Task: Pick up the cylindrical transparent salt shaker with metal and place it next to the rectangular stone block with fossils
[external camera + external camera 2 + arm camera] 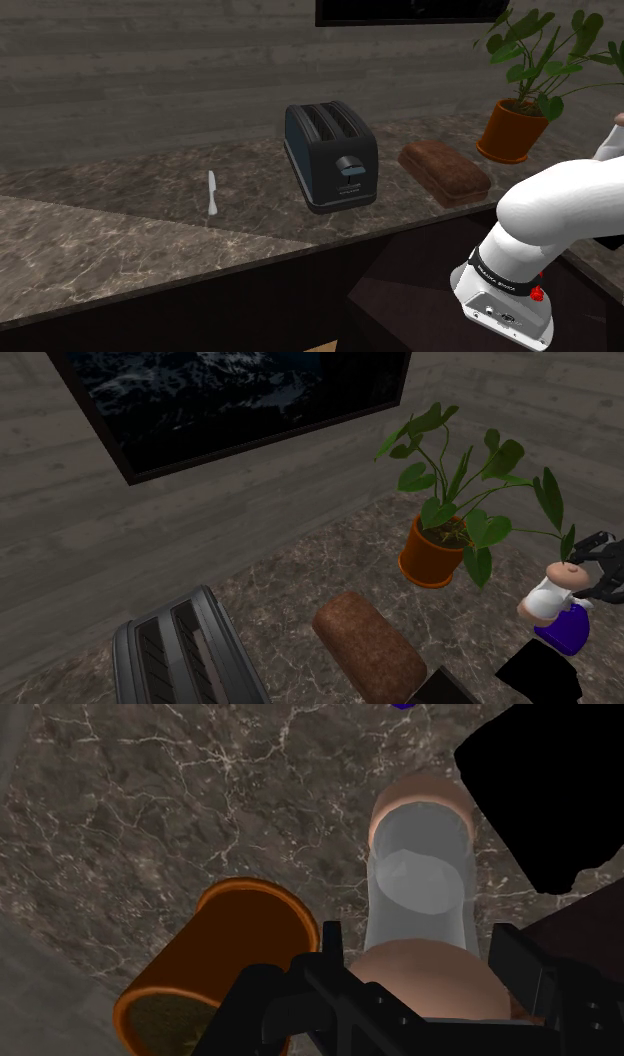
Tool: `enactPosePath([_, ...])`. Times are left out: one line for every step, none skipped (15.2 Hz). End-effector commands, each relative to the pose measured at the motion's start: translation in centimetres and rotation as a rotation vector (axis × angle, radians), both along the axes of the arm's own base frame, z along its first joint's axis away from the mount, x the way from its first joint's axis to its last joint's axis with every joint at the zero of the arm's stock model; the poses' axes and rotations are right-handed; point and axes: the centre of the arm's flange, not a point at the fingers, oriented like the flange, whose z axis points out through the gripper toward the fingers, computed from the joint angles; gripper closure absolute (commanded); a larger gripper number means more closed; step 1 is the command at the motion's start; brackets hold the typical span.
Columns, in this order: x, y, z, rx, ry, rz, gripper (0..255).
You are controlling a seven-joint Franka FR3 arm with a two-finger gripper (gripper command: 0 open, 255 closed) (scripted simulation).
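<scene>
One salt shaker (420, 884): clear grey cyl., coppery caps, clasped btwn fingers (328, 954).

No legible text anywhere; faint white lettering, unreadably small, on the black wrist band (499, 279).

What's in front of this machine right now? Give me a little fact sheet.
gripper: clasping the salt shaker
salt shaker: see-through body, pinkish caps
brown block: on the counter between toaster and potted plant
knife: left of the toaster in the shoulder view
counter: dark, marbled
</scene>
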Motion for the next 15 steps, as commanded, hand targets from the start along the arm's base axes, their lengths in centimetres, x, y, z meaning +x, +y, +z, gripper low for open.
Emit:
enactPosePath([-0.1, 0.0, -1.0, 0.000, 0.000, 0.000, 255])
enactPosePath([-0.1, 0.0, -1.5, 0.000, 0.000, 0.000, 255])
enactPosePath([-0.1, 0.0, -2.0, 0.000, 0.000, 0.000, 255])
enactPosePath([-0.1, 0.0, -2.6, 0.000, 0.000, 0.000, 255])
enactPosePath([-0.1, 0.0, -3.1, 0.000, 0.000, 0.000, 255])
enactPosePath([-0.1, 0.0, -3.6, 0.000, 0.000, 0.000, 255])
enactPosePath([-0.1, 0.0, -4.1, 0.000, 0.000, 0.000, 255])
enactPosePath([-0.1, 0.0, -4.7, 0.000, 0.000, 0.000, 255])
enactPosePath([-0.1, 0.0, -5.2, 0.000, 0.000, 0.000, 255])
enactPosePath([-0.1, 0.0, -5.7, 0.000, 0.000, 0.000, 255])
enactPosePath([-0.1, 0.0, -6.3, 0.000, 0.000, 0.000, 255])
enactPosePath([-0.1, 0.0, -6.8, 0.000, 0.000, 0.000, 255])
enactPosePath([-0.1, 0.0, -7.3, 0.000, 0.000, 0.000, 255])
enactPosePath([-0.1, 0.0, -7.8, 0.000, 0.000, 0.000, 255])
enactPosePath([-0.1, 0.0, -8.4, 0.000, 0.000, 0.000, 255])
